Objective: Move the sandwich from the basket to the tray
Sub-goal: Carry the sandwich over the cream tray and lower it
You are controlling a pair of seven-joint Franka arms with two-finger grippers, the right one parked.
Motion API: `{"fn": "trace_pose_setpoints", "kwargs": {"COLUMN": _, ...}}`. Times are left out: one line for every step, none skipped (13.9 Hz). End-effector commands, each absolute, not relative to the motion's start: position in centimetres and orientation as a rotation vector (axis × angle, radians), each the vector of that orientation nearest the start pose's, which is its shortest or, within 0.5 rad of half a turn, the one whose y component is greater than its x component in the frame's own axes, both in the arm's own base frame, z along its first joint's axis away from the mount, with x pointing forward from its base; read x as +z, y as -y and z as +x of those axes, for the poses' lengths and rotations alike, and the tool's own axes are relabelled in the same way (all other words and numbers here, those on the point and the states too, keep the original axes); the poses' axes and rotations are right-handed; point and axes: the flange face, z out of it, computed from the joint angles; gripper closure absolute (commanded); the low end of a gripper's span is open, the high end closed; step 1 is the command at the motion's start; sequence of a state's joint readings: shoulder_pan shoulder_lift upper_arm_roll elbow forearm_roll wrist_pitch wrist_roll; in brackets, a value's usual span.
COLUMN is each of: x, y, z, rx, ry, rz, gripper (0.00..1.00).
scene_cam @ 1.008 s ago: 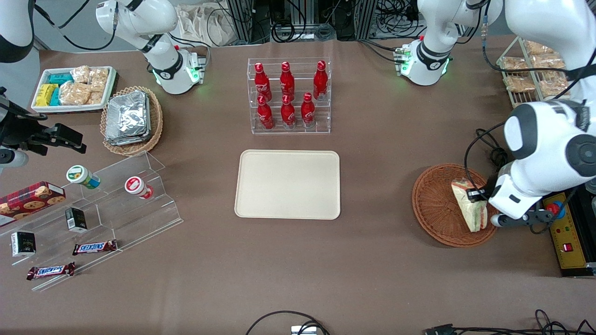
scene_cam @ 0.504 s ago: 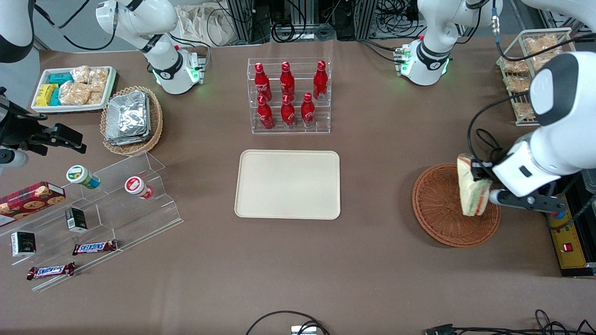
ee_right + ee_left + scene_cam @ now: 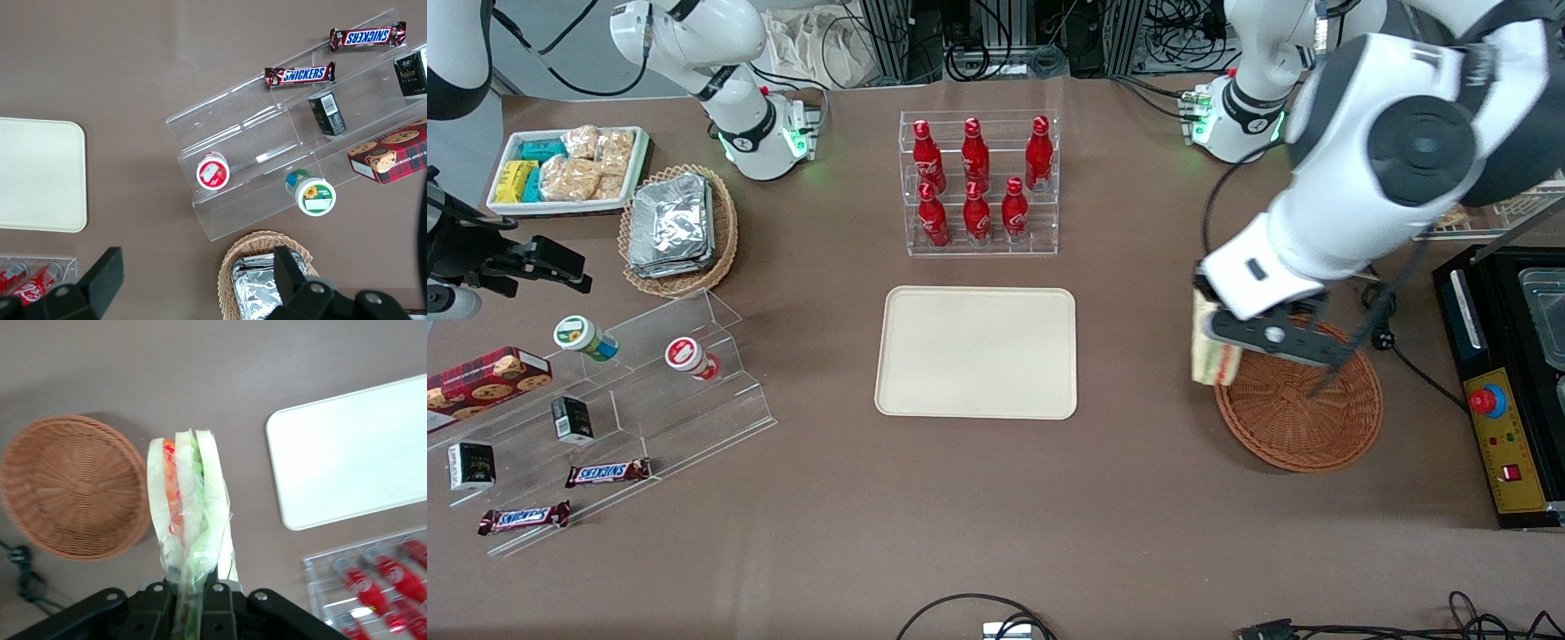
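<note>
My left gripper [image 3: 1213, 331] [image 3: 191, 600] is shut on the wrapped sandwich [image 3: 1213, 360] [image 3: 189, 510], a pale wedge with orange-red and green layers. It hangs in the air above the table, just off the rim of the round orange-brown wicker basket [image 3: 1303, 418] [image 3: 70, 487], on the side toward the tray. The basket has nothing in it. The cream-beige tray [image 3: 976, 351] [image 3: 353, 457] lies flat in the middle of the table, bare, a short gap away from the sandwich.
A clear rack of red bottles [image 3: 978, 182] stands just past the tray, farther from the front camera. A black control box [image 3: 1503, 436] sits beside the basket at the working arm's end. Acrylic steps with snacks [image 3: 605, 400] lie toward the parked arm's end.
The gripper lifted the sandwich out of the basket and carried it across the basket's rim toward the tray. The arm swung over the basket; the basket now sits empty.
</note>
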State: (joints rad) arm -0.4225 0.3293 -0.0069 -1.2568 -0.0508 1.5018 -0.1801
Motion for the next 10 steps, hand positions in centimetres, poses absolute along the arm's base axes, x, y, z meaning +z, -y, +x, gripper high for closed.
{"fn": "trace_pose_setpoints", "kwargs": {"x": 55.3, "y": 32.5, "z": 57.8, "rx": 0.095, "ry": -0.291, "rz": -3.128, "gripper": 1.0}}
{"fn": "trace_pose_setpoints", "kwargs": {"x": 54.1, "y": 34.9, "z": 57.2, "rx": 0.077, "ry": -0.267, "rz": -3.106, "gripper": 1.0}}
{"fn": "trace_pose_setpoints", "kwargs": {"x": 53.3, "y": 37.5, "z": 56.4, "rx": 0.037, "ry": -0.242, "rz": -3.109, "gripper": 1.0}}
{"fn": "trace_pose_setpoints", "kwargs": {"x": 52.0, "y": 39.4, "z": 55.9, "rx": 0.002, "ry": -0.213, "rz": -3.114, "gripper": 1.0}}
{"fn": "trace_pose_setpoints", "kwargs": {"x": 49.6, "y": 40.9, "z": 55.2, "rx": -0.003, "ry": -0.217, "rz": -3.099, "gripper": 1.0}}
{"fn": "trace_pose_setpoints", "kwargs": {"x": 47.2, "y": 42.4, "z": 54.5, "rx": -0.029, "ry": -0.238, "rz": -3.079, "gripper": 1.0}}
{"fn": "trace_pose_setpoints", "kwargs": {"x": 44.4, "y": 43.5, "z": 54.0, "rx": -0.035, "ry": -0.241, "rz": -3.06, "gripper": 1.0}}
{"fn": "trace_pose_setpoints", "kwargs": {"x": 41.9, "y": 44.0, "z": 53.6, "rx": -0.042, "ry": -0.222, "rz": -3.052, "gripper": 1.0}}
{"fn": "trace_pose_setpoints", "kwargs": {"x": 39.7, "y": 44.7, "z": 52.7, "rx": -0.05, "ry": -0.206, "rz": -3.058, "gripper": 1.0}}
{"fn": "trace_pose_setpoints", "kwargs": {"x": 37.8, "y": 45.3, "z": 51.9, "rx": -0.083, "ry": -0.211, "rz": -3.064, "gripper": 1.0}}
